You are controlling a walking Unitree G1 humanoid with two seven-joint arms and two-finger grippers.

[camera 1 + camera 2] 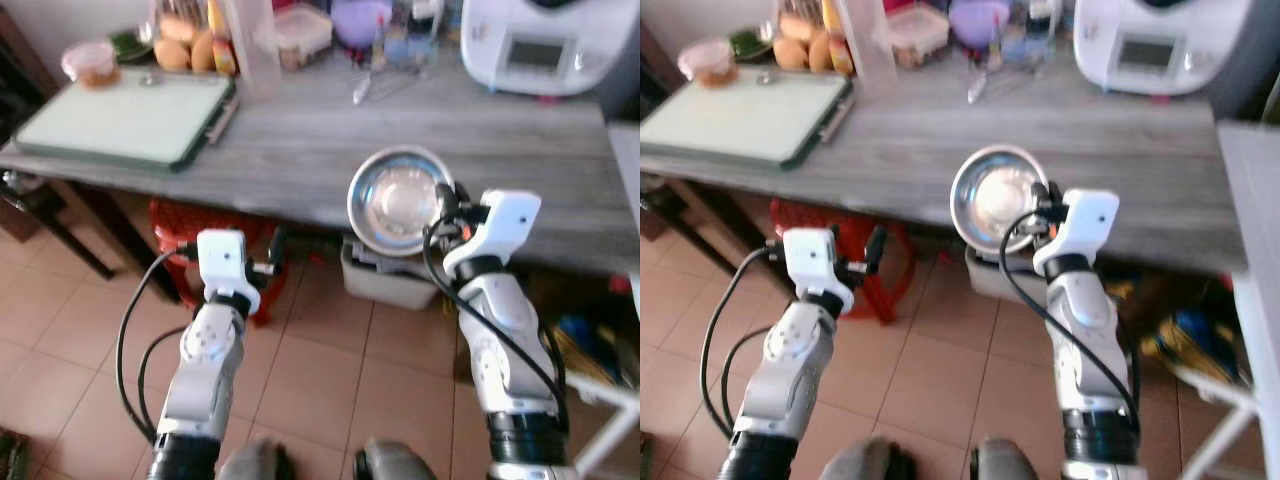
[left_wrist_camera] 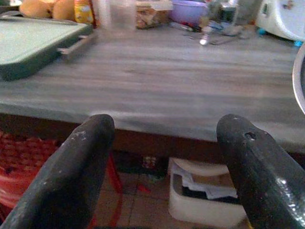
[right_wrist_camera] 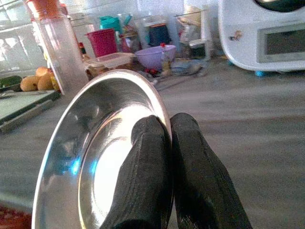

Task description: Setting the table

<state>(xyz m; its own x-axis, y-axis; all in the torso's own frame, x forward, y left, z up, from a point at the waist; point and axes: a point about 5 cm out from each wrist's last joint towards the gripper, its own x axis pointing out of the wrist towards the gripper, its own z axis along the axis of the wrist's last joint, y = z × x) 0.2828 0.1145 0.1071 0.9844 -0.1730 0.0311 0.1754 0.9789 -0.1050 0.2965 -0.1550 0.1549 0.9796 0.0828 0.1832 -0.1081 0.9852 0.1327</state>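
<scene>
A round shiny steel plate [image 1: 398,200] hangs tilted above the front edge of the grey wooden table [image 1: 300,150]. My right gripper [image 1: 447,205] is shut on the plate's rim [image 3: 95,157], one black finger [image 3: 143,167] inside it and the other behind. My left gripper [image 1: 272,250] is open and holds nothing. It hovers lower, in front of the table's edge, and its two fingers [image 2: 90,143] point at the tabletop.
A pale green board [image 1: 125,115] lies at the table's left end. Along the back stand a white appliance [image 1: 540,40], a purple bowl [image 1: 360,20], a tall clear container [image 1: 250,40] and food. Under the table are a red stool [image 1: 190,225] and a white box [image 1: 390,280].
</scene>
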